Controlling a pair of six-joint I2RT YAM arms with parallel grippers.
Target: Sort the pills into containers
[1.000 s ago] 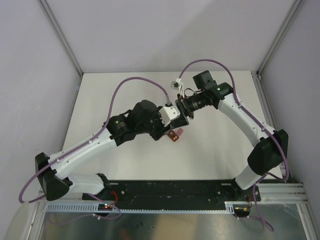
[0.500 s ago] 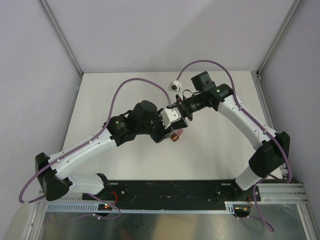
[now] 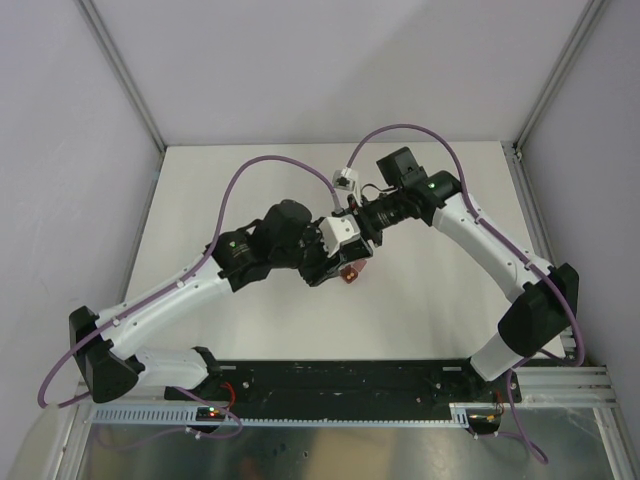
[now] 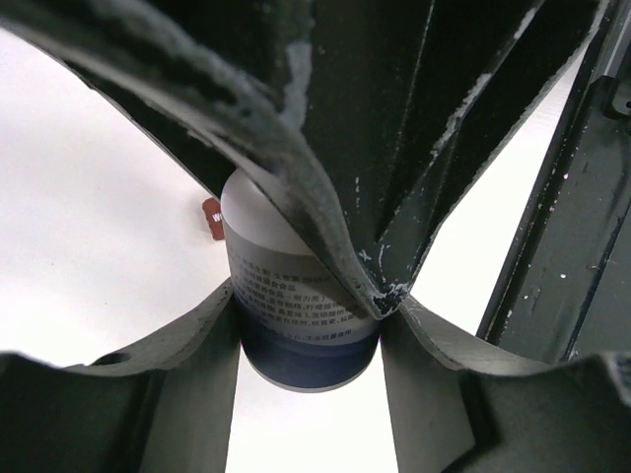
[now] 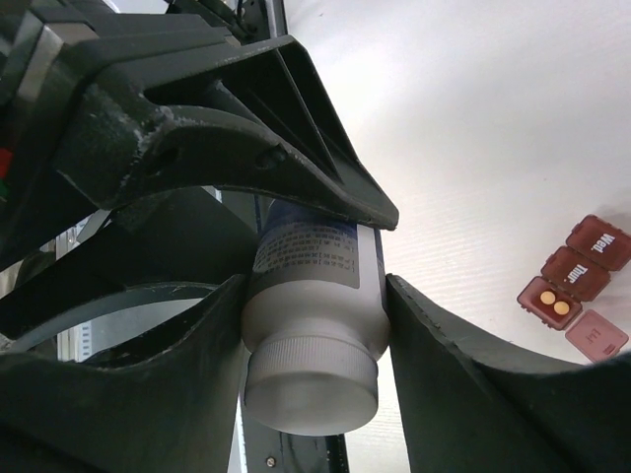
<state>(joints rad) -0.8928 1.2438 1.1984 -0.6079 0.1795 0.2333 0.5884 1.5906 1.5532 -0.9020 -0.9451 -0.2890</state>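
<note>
One bottle (image 5: 315, 325), one three-compartment pill box (image 5: 599, 241), two pills (image 5: 548, 296).

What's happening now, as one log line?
left end effector: shut on bottle | right end effector: around bottle near cap, grip unclear | pill box: one compartment open, two pills inside

Left arm (image 3: 180, 293), right arm (image 3: 490, 243): white shells, black joints, one green light (image 3: 431, 184) each. Purple cables (image 3: 243, 178), looped. Fingers (image 5: 463, 384) dark grey, scuffed, paint chipped pale along edges.

"Wed" and "Thur" were read on two lids of the pill box (image 5: 577, 281). The small print on the bottle (image 5: 311, 296) could not be read.
</note>
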